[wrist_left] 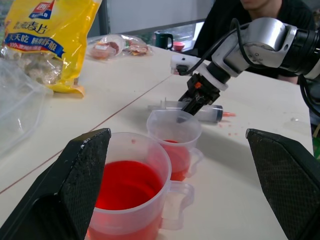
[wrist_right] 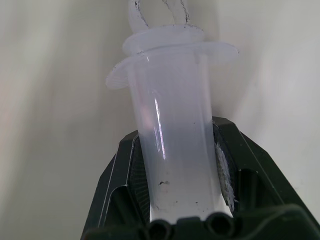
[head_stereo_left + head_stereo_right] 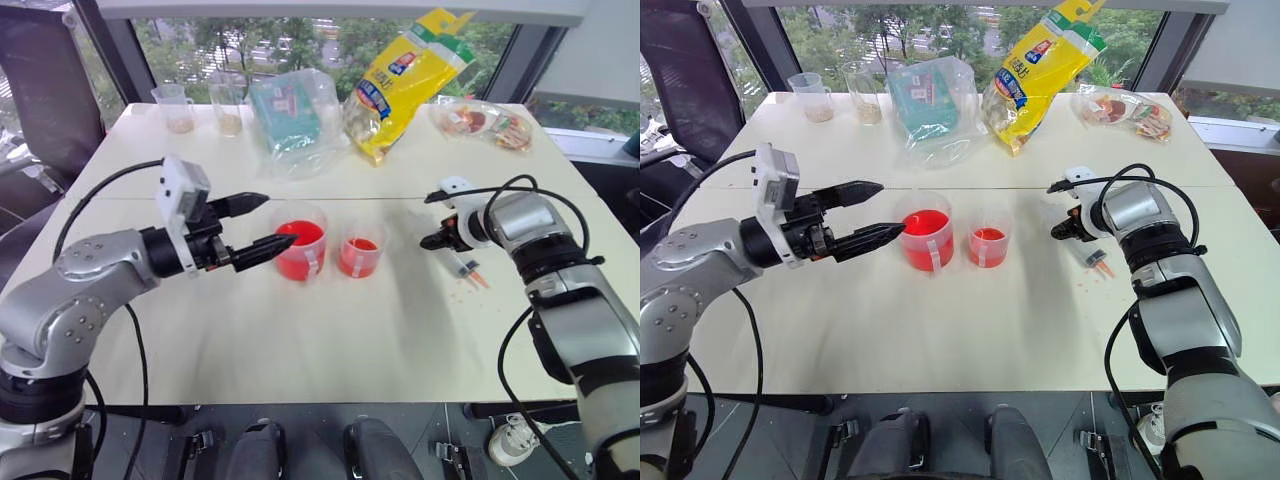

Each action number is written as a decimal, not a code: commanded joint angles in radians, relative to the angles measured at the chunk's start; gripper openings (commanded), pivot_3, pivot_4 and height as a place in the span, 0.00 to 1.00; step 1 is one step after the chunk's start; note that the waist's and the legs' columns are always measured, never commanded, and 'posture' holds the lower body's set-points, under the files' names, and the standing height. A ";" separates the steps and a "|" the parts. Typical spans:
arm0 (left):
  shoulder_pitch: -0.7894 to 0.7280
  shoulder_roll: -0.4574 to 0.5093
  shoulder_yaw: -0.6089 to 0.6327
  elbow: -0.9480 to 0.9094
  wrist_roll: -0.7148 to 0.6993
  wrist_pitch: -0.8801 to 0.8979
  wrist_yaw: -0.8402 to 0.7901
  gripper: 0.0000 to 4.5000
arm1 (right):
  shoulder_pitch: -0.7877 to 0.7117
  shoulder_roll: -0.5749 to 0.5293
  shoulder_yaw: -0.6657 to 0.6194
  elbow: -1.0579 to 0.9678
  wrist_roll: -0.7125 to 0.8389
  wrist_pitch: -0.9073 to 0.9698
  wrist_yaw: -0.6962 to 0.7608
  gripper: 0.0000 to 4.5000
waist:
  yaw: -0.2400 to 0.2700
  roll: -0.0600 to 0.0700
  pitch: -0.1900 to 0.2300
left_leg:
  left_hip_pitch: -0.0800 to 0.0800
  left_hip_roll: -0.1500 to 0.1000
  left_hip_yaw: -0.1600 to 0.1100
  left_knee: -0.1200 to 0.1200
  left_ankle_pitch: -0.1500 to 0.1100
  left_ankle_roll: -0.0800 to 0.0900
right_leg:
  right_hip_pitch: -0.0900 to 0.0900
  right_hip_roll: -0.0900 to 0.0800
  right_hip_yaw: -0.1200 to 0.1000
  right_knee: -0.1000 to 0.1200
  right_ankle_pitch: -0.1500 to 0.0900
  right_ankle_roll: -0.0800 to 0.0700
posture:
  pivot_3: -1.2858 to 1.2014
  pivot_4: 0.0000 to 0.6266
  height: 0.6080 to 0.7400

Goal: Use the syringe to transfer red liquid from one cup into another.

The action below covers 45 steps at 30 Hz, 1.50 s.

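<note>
The syringe (image 3: 465, 266) lies on the white table (image 3: 330, 340) right of both red cups, and from the head views we see our right gripper (image 3: 437, 240) down on it. In the left wrist view, our left gripper (image 1: 182, 187) gapes wide just beside the wider cup (image 1: 127, 195), with the narrower cup (image 1: 174, 142) beyond. In the right wrist view, our fingers (image 2: 125, 170) clamp the syringe's clear barrel.

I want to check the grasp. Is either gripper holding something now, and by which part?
The right gripper is shut on the syringe, fingers on its clear barrel, as it lies on the table. The left gripper is open, holding nothing.
</note>
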 commanded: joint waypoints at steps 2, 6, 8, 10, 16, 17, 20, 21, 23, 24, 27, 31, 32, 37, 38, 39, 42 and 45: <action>-0.049 0.025 0.029 0.024 0.017 -0.033 -0.030 1.00 | -0.020 -0.040 -0.132 -0.197 0.022 0.037 -0.055 0.31 | 0.000 0.001 0.000 | -0.001 0.000 0.000 0.000 0.000 0.000 | -0.001 0.000 0.000 0.000 0.000 0.000 | 0.52 0.24 1.00; -0.104 0.046 0.037 0.073 0.021 -0.033 -0.062 1.00 | 0.062 0.032 -0.372 -0.559 0.185 -0.120 -0.084 0.31 | -0.003 0.001 0.001 | -0.002 0.000 0.000 -0.001 0.000 0.000 | -0.003 0.001 0.000 0.000 0.000 0.000 | 0.52 0.24 1.00; -0.125 0.054 0.042 0.097 0.024 -0.036 -0.079 1.00 | 0.103 0.088 -0.442 -0.700 0.270 -0.181 -0.070 0.31 | -0.003 0.001 0.000 | -0.002 0.001 0.000 -0.003 0.000 0.000 | -0.004 0.002 0.000 0.000 0.000 0.000 | 0.52 0.24 1.00; -0.154 0.059 0.041 0.125 0.025 -0.039 -0.095 1.00 | 0.140 0.166 -0.473 -0.813 0.344 -0.224 -0.075 0.31 | -0.001 0.001 0.000 | -0.002 0.001 -0.001 -0.003 0.000 0.000 | -0.003 0.002 0.000 0.000 0.000 0.000 | 0.52 0.24 1.00; -0.221 0.072 0.055 0.174 0.012 -0.024 -0.123 1.00 | 0.201 0.401 -0.485 -0.926 0.486 -0.329 -0.137 0.31 | 0.000 0.000 0.000 | -0.002 0.000 0.000 -0.001 0.000 0.000 | -0.002 0.000 -0.001 0.001 0.000 0.000 | 0.52 0.24 1.00; -0.229 0.077 0.060 0.177 0.005 -0.016 -0.126 1.00 | 0.216 0.435 -0.466 -0.917 0.482 -0.366 -0.140 0.31 | 0.001 0.000 0.000 | -0.002 0.000 -0.001 0.000 0.000 0.000 | -0.002 0.000 -0.001 0.001 0.000 0.000 | 0.52 0.24 1.00; -0.239 0.094 0.069 0.174 -0.014 0.008 -0.136 1.00 | 0.256 0.522 -0.416 -0.863 0.459 -0.477 -0.151 0.31 | -0.001 0.000 0.000 | -0.002 0.000 -0.001 -0.001 0.000 0.000 | -0.002 0.000 -0.001 0.001 0.000 0.000 | 0.52 0.24 1.00; -0.240 0.101 0.069 0.171 -0.018 0.015 -0.141 1.00 | 0.267 0.544 -0.402 -0.842 0.451 -0.507 -0.154 0.31 | -0.002 0.000 0.000 | -0.002 0.000 -0.001 -0.001 0.000 0.000 | -0.002 0.000 -0.001 0.001 0.000 0.000 | 0.52 0.24 1.00; -0.240 0.111 0.068 0.165 -0.027 0.027 -0.146 1.00 | 0.290 0.575 -0.372 -0.801 0.429 -0.569 -0.152 0.31 | -0.003 0.000 0.000 | -0.001 0.000 -0.001 -0.001 0.000 -0.001 | -0.002 0.000 -0.001 0.001 0.000 0.000 | 0.52 0.24 1.00; -0.239 0.115 0.069 0.161 -0.032 0.033 -0.146 1.00 | 0.305 0.589 -0.355 -0.778 0.415 -0.602 -0.148 0.31 | -0.004 0.000 0.000 | -0.001 0.000 -0.001 -0.001 0.000 -0.001 | -0.002 0.000 -0.001 0.002 0.000 0.000 | 0.52 0.24 1.00; -0.241 0.125 0.068 0.155 -0.045 0.050 -0.148 1.00 | 0.348 0.624 -0.308 -0.712 0.376 -0.687 -0.142 0.31 | -0.003 0.000 0.000 | -0.001 0.000 -0.001 -0.001 0.000 -0.001 | -0.002 0.000 -0.001 0.002 0.000 0.000 | 0.52 0.24 1.00; -0.242 0.125 0.060 0.153 -0.050 0.061 -0.148 1.00 | 0.377 0.641 -0.276 -0.648 0.340 -0.758 -0.144 0.31 | -0.002 0.000 0.000 | -0.001 0.000 -0.001 -0.001 0.000 -0.001 | -0.002 0.000 -0.001 0.002 0.000 0.000 | 0.52 0.24 1.00; -0.240 0.119 0.054 0.152 -0.049 0.059 -0.145 1.00 | 0.389 0.641 -0.262 -0.636 0.326 -0.773 -0.139 0.31 | -0.001 0.000 0.000 | -0.001 0.000 -0.001 -0.001 0.000 -0.001 | -0.002 0.000 -0.001 0.002 0.000 0.000 | 0.52 0.24 1.00; -0.257 0.080 0.028 0.167 -0.040 0.057 -0.123 1.00 | 0.420 0.628 -0.222 -0.614 0.295 -0.812 -0.121 0.31 | -0.002 0.000 0.000 | -0.001 0.000 -0.001 -0.001 0.000 -0.001 | -0.002 0.000 -0.001 0.002 0.000 0.000 | 0.52 0.24 1.00; -0.262 0.070 0.020 0.172 -0.038 0.055 -0.122 1.00 | 0.425 0.624 -0.215 -0.611 0.289 -0.816 -0.117 0.31 | -0.002 0.000 0.000 | -0.001 0.000 -0.001 -0.001 0.001 -0.001 | -0.002 0.000 -0.001 0.002 0.000 0.000 | 0.52 0.24 1.00; -0.268 0.061 0.013 0.175 -0.034 0.053 -0.121 1.00 | 0.430 0.620 -0.209 -0.608 0.284 -0.820 -0.113 0.31 | -0.002 0.000 0.000 | -0.001 0.000 -0.001 -0.001 0.001 -0.001 | -0.002 0.000 -0.001 0.002 0.000 0.000 | 0.52 0.24 1.00; -0.280 0.041 -0.002 0.185 -0.027 0.052 -0.126 1.00 | 0.434 0.616 -0.200 -0.608 0.278 -0.819 -0.111 0.31 | -0.002 0.000 0.000 | -0.001 0.000 -0.001 -0.001 0.001 -0.001 | -0.002 0.000 -0.001 0.002 0.000 0.000 | 0.52 0.24 1.00; -0.285 0.026 -0.007 0.194 -0.027 0.056 -0.129 1.00 | 0.436 0.616 -0.196 -0.607 0.273 -0.817 -0.111 0.31 | -0.002 0.000 0.000 | -0.001 0.000 -0.001 -0.001 0.001 -0.001 | -0.002 0.000 -0.001 0.002 0.000 0.000 | 0.52 0.24 1.00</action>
